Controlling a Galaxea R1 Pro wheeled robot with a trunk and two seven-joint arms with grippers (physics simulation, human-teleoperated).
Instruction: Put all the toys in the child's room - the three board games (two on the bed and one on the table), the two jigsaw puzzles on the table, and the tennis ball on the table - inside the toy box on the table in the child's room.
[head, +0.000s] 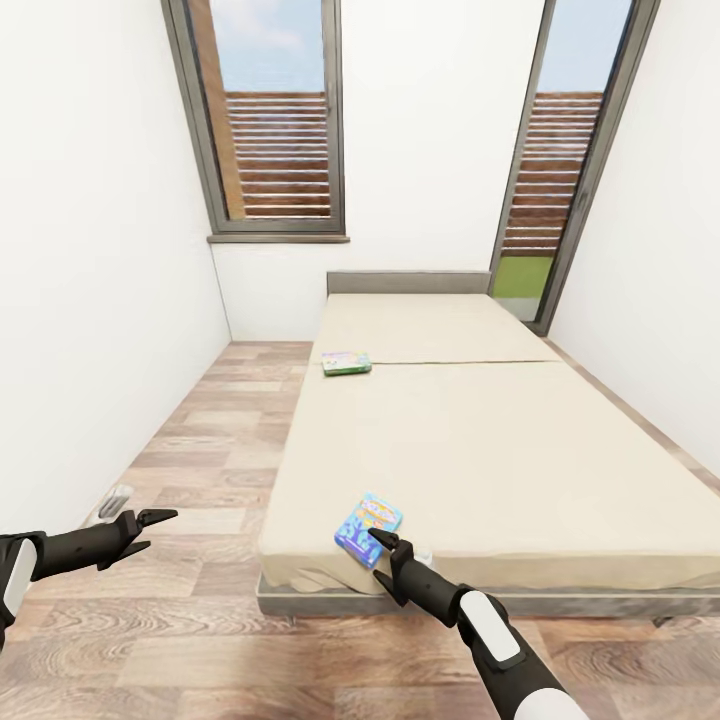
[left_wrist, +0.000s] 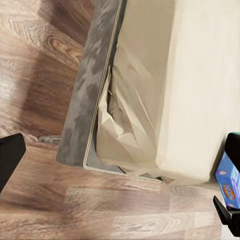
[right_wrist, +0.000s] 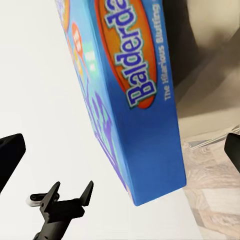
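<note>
Left arm extended low and outward at the robot's left side, forearm near level, left gripper (head: 158, 529) with fingers spread apart and nothing between them. Right arm raised forward from the lower right, white forearm shell leading to a black wrist, right gripper (head: 385, 545) angled up and forward, fingers parted and unloaded; dark fingertips (right_wrist: 11, 157) visible at both side edges of the right wrist view.

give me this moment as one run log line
phase: reaching for board game | right gripper: open, at blue Balderdash box near bed foot corner | left gripper: open, over floor | green box: farther up bed
</note>
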